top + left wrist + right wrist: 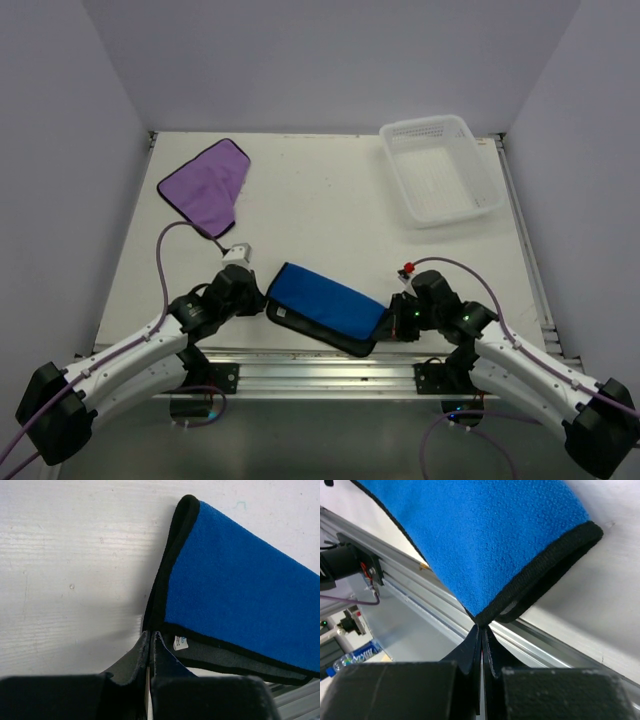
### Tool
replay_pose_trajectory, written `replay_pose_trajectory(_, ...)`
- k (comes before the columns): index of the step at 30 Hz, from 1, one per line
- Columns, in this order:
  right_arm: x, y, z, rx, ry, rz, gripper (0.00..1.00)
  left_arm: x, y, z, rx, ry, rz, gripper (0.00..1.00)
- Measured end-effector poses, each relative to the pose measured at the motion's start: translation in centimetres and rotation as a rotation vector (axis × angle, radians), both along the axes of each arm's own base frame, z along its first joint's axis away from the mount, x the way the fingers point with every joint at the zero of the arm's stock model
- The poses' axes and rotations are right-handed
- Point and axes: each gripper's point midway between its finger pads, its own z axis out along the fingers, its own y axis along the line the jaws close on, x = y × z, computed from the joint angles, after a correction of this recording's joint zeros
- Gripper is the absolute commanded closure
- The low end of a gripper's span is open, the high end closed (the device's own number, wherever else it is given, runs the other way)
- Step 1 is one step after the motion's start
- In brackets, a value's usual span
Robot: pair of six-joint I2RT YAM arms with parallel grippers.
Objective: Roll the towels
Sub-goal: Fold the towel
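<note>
Left end effector (pixel 151 636) and right end effector (pixel 482 628) clamp blue towel (pixel 330 298) corners, white basket (pixel 490 176) well apart.

Cannot follow the blue towel (pixel 235 580) past the right edge of the left wrist view, nor past the top edge of the right wrist view. Cannot read the print on its small white label (pixel 180 643): too small. Cannot see the pinched bits of hem inside the closed left jaws and right jaws, covered by the black fingers (pixel 132 661). From above, can make out both pairs of jaws, at the towel corners. Blurred and partly cropped at the right wrist view's lower left: a bottle (pixel 362 655) with a blue label.
</note>
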Motion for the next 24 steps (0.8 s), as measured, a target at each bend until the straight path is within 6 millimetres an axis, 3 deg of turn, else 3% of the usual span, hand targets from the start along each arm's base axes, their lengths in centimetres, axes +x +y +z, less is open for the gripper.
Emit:
replay_pose_trajectory(19, -1.1, -0.4, -0.4, 0.001, 0.008, 0.042, 1.0, -1.5, -0.9, 1.0, -0.099, 0.036, -0.014, 1.0)
replay_pose_trajectory(24, -1.4, -0.4, -0.3, 0.004, 0.012, 0.05, 1.0, -2.0, -1.0, 0.5, -0.095, 0.069, -0.011, 1.0)
